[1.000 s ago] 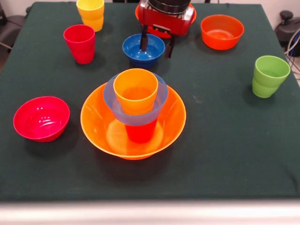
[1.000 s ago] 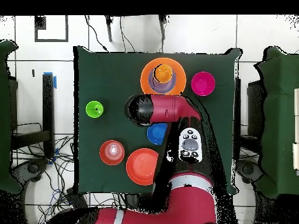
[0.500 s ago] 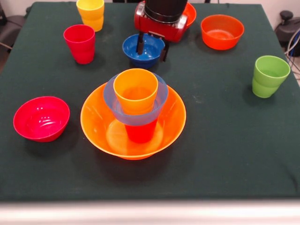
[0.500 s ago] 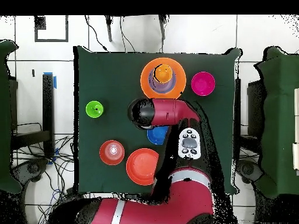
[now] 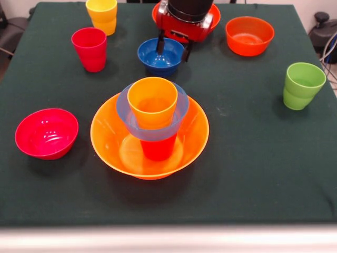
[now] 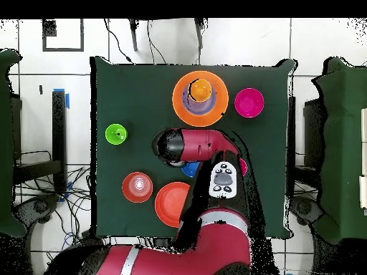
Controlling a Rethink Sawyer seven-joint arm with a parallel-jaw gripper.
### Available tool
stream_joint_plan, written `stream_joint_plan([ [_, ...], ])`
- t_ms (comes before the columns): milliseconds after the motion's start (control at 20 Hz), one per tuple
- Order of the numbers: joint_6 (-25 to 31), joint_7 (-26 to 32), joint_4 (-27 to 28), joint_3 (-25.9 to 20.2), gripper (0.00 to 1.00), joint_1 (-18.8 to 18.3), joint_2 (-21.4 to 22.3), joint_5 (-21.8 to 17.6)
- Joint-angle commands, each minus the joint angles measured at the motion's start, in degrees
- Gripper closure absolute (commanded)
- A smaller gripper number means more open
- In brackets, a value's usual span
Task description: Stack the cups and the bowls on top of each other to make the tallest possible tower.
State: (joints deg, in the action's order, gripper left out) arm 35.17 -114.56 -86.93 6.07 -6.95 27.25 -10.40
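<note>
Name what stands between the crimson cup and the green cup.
In the front view, the dark blue bowl stands between the crimson cup and green cup.

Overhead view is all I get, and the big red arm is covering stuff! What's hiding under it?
Observer: A dark blue bowl sits there, and the gripper is coming down above it.
Operator: Is it grabbing the bowl?
Observer: Not yet. The fingers are open, both still higher than the bowl's rim.
Operator: Any cups hiding too?
Observer: Yes, a yellow cup stands upright near the crimson cup. The arm blocks the yellow one completely for you.
</note>
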Motion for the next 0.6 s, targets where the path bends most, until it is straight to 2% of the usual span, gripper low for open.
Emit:
stream_joint_plan([
  [50, -3.6, -3.8, -3.0, -2.6, 0.00, 1.0, -1.0, -2.1],
  [600, -6.8, -3.7, -1.4, -3.3, 0.00, 0.4, -4.3, -1.9],
])
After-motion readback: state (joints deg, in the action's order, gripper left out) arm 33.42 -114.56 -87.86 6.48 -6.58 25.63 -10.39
